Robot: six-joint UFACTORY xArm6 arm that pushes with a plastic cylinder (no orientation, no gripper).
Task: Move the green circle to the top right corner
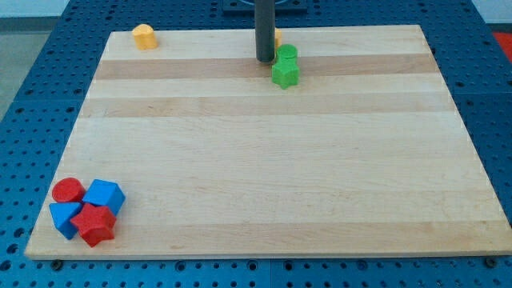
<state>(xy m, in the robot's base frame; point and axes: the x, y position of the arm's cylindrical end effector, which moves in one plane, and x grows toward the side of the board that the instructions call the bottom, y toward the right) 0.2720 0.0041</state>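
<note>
Green circle (286, 54) sits just right of my tip (265, 60), touching a green star (285, 74) below it; round, so you'll find no long axis or heading. No claw shows, only the rod on the wooden desk (264, 160).

The green circle (286, 54) is a small, bright green, round block, a short cylinder lying flat on the pale wooden board (264, 160). It sits in the upper middle of the frame, slightly to the view's right of centre and close to the board's top edge. It touches a green star-like block (285, 74) just below it. The board's top right corner (416, 32) lies well apart from it, toward the view's right.
</note>
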